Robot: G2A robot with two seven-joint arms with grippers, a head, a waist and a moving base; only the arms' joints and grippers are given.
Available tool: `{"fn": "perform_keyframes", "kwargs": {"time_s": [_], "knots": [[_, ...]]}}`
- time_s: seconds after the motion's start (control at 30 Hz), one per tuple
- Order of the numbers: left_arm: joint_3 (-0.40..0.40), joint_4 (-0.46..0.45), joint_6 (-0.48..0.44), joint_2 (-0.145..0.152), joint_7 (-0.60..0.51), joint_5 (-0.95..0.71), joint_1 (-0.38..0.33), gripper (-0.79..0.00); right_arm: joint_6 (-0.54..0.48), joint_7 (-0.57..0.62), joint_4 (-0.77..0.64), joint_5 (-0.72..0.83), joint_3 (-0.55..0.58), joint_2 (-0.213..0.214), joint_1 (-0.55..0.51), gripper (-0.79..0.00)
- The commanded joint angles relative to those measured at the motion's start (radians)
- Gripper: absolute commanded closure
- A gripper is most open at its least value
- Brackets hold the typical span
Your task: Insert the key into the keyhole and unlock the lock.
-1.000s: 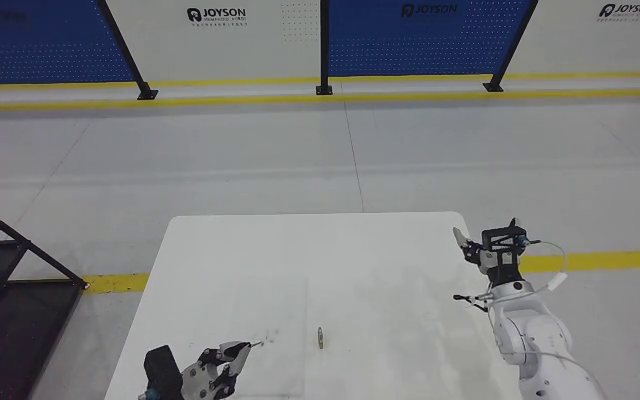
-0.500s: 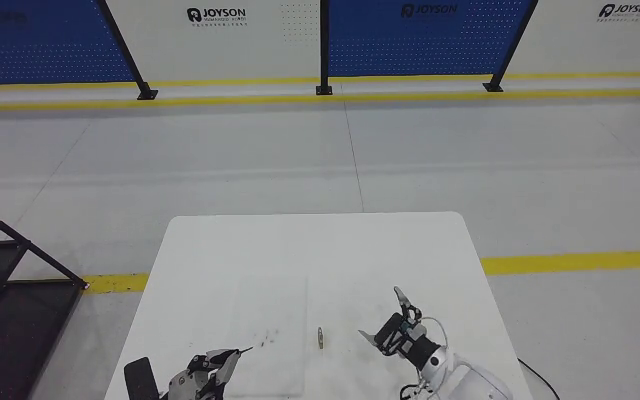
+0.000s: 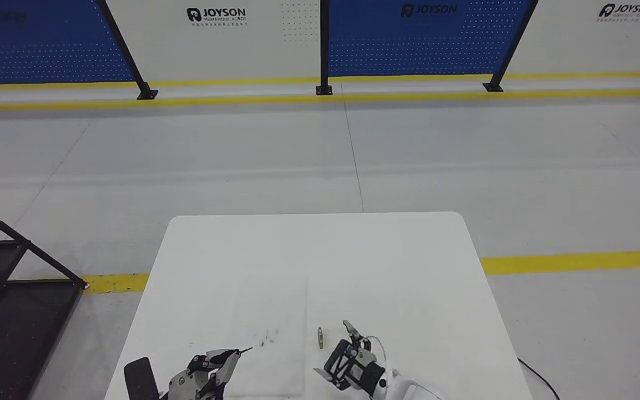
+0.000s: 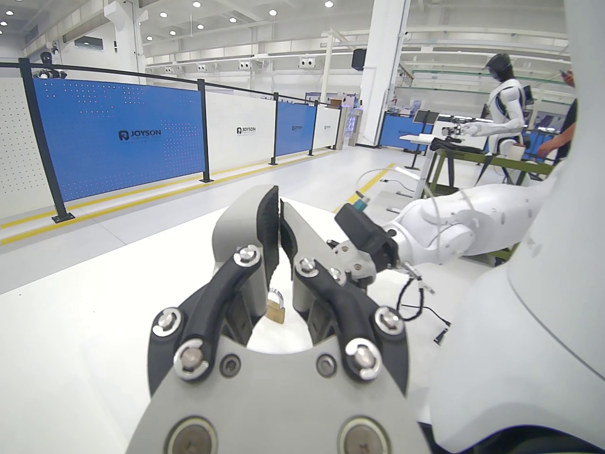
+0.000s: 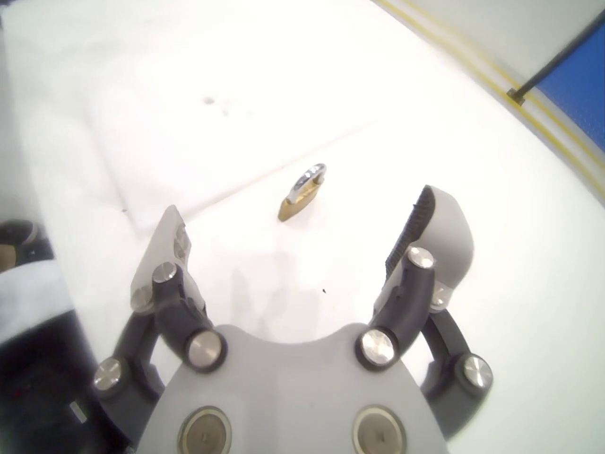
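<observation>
Right wrist view: right pincer (image 5: 298,214), spread apart, has swung in from the edge of the counter (image 5: 401,77); padlock (image 5: 302,193) lies just ahead, ready for grasping. Left pincer (image 4: 280,205) is pressed together.

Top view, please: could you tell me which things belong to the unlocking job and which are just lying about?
Job: padlock; key, seemingly the thin sliver poking from the shut left gripper; right gripper, jaws open, near the padlock.
Lying about: clear mat on the table; dark specks on it; black frame beside the table.
</observation>
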Motion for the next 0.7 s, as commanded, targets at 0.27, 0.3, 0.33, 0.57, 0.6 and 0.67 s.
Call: {"fn": "perform_keyframes", "kwargs": {"time_s": [0.27, 0.3, 0.33, 0.57, 0.6, 0.67], "knots": [[0.0, 0.0, 0.0, 0.0, 0.0, 0.0, 0.0, 0.0, 0.111, 0.036, 0.128, 0.052, -0.105, -0.04, 0.101, -0.785], [0.0, 0.0, 0.0, 0.0, 0.0, 0.0, 0.0, 0.0, 0.114, 0.036, 0.136, 0.057, -0.109, -0.042, 0.107, -0.785], [0.0, 0.0, 0.0, 0.0, 0.0, 0.0, 0.0, 0.0, 0.115, 0.036, 0.142, 0.063, -0.113, -0.044, 0.111, -0.779], [0.0, 0.0, 0.0, 0.0, 0.0, 0.0, 0.0, 0.0, 0.121, 0.036, 0.168, 0.08, -0.128, -0.051, 0.132, -0.486], [0.0, 0.0, 0.0, 0.0, 0.0, 0.0, 0.0, 0.0, 0.125, 0.034, 0.174, 0.084, -0.131, -0.052, 0.134, -0.385], [0.0, 0.0, 0.0, 0.0, 0.0, 0.0, 0.0, 0.0, 0.13, 0.03, 0.185, 0.09, -0.136, -0.055, 0.142, -0.357]]}}
